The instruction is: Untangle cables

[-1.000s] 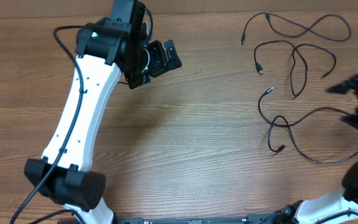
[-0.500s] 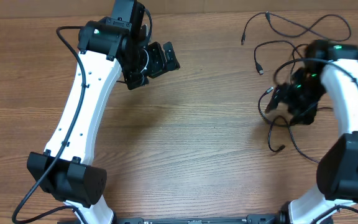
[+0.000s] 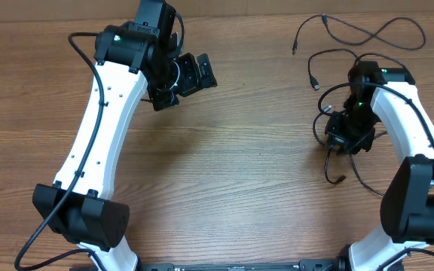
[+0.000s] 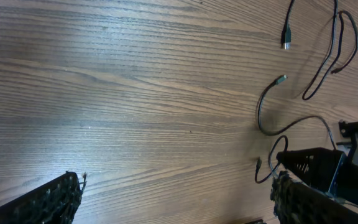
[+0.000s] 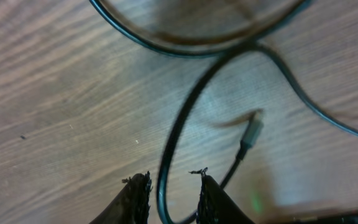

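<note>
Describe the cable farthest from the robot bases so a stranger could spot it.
On the wooden table, look right, past the right gripper. The cable lies nearest the far edge: one long wavy cord, apart from the other cables.

Left arm (image 3: 100, 143): stretched forward, wrist turned sideways. Left gripper (image 3: 189, 75): raised, jaws spread wide. Right arm (image 3: 413, 128): bent inward, wrist pointed down. Right gripper (image 3: 345, 137): low, jaws narrowed to a slim gap.

Black cables (image 5: 171, 144); brown wood-grain table (image 3: 239, 173).
</note>
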Controlling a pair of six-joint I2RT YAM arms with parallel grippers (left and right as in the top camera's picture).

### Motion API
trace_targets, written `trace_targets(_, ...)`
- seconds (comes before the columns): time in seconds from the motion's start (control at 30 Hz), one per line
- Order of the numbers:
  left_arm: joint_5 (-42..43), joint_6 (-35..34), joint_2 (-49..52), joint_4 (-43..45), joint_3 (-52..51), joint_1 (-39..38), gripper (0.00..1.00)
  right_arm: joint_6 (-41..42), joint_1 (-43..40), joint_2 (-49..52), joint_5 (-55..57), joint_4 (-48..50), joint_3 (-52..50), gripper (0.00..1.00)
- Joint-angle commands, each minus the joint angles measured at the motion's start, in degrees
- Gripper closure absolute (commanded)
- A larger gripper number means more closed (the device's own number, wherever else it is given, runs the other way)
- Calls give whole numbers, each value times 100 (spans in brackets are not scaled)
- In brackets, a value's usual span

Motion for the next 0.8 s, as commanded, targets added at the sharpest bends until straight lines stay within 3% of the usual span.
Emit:
trace_targets(0.0, -66, 94, 13, 20, 120, 33, 0, 35, 2, -46, 44, 116, -9, 73)
trace_targets(0.6, -105, 94, 13, 42, 120, 33, 0, 2, 2, -46, -105, 358, -426, 76)
trace_targets(0.77, -107, 94, 13, 44, 120, 33, 0, 2, 2, -46, -103, 662, -643, 92)
